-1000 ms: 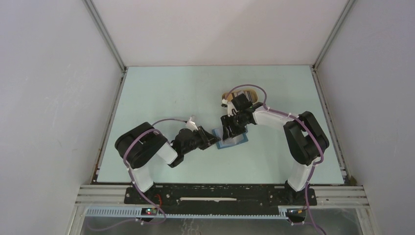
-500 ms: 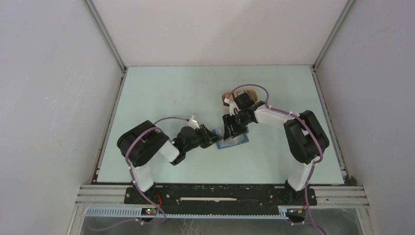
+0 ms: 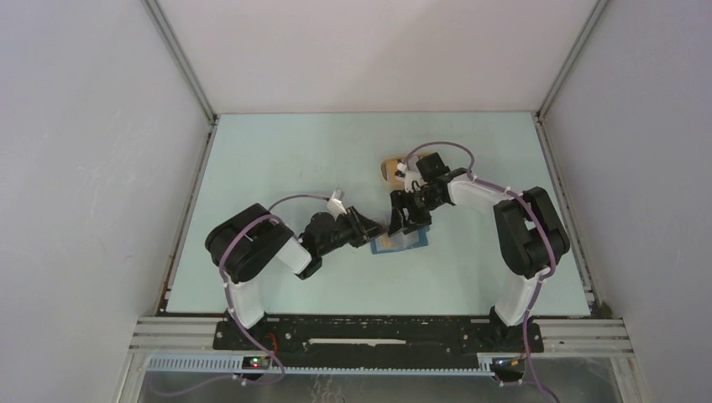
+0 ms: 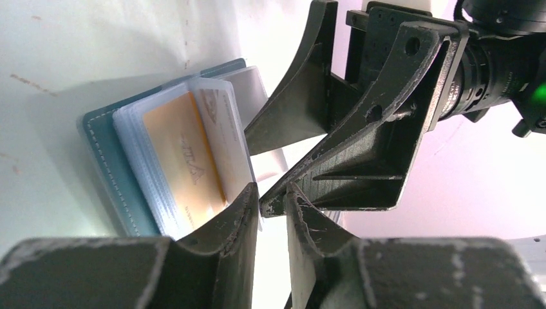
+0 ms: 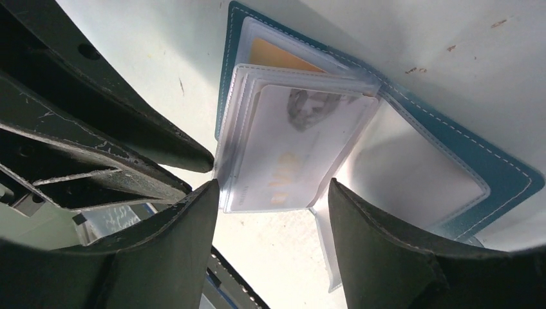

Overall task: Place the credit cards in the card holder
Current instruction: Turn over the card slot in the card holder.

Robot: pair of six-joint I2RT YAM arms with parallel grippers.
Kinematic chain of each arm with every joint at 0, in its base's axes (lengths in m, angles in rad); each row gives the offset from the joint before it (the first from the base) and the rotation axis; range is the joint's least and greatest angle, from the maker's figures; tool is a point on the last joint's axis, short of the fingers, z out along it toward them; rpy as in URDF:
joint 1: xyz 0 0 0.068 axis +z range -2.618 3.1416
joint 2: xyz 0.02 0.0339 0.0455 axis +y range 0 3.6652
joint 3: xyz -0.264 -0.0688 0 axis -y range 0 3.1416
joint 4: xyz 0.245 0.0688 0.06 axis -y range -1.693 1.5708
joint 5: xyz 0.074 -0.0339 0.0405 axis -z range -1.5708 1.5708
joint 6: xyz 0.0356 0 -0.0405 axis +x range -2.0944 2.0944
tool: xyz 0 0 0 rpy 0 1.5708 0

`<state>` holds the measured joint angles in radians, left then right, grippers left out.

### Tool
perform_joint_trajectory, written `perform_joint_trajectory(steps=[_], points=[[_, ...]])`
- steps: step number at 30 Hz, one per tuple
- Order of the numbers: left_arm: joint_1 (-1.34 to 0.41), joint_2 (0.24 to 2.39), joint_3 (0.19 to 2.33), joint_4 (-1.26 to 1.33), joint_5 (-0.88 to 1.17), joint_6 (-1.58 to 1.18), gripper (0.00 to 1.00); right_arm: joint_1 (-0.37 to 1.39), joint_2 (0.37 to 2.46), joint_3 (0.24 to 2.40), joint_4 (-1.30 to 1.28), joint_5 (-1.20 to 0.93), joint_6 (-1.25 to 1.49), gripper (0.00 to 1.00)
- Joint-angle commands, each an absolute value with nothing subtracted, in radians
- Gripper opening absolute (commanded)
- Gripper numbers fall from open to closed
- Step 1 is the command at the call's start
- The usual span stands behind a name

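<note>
Lying open near the middle of the pale green table (image 3: 285, 159), the teal-blue stitched folding card holder (image 5: 425, 174) shows a fan of clear plastic sleeves (image 4: 138, 161). A whitish plastic card (image 5: 293, 154) sits in one sleeve and an orange plastic card (image 4: 183, 154) in another. The right gripper (image 5: 272, 188) straddles the fan with its fingers apart. The left gripper (image 4: 272, 193) meets it at the sleeve edge, fingers drawn almost together; I cannot tell whether they nip a sleeve. With both tips crowding one spot, a knock could drag the loose holder, crease a sleeve or spill the whitish card. Both cards carry faint marks, none legible. The tan oval tray (image 3: 390, 168) lies just beyond.
</note>
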<state>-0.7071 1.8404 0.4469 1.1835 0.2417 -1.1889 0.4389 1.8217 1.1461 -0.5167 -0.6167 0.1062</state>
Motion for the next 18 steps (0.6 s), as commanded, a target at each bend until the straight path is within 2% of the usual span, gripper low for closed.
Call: perform_joint_trajectory(steps=[1,11,18], points=[[-0.702,1.868,0.502,1.238,0.255,-1.207,0.27,0.439,1.816,1.187,-0.546,-0.725,0.075,0.73],[-0.689,1.910,0.535,1.260,0.261,-1.239,0.27,0.425,1.812,1.201,-0.583,-0.842,0.024,0.76],[-0.687,1.948,0.572,1.285,0.284,-1.261,0.26,0.354,1.796,1.238,-0.705,-0.916,-0.154,0.77]])
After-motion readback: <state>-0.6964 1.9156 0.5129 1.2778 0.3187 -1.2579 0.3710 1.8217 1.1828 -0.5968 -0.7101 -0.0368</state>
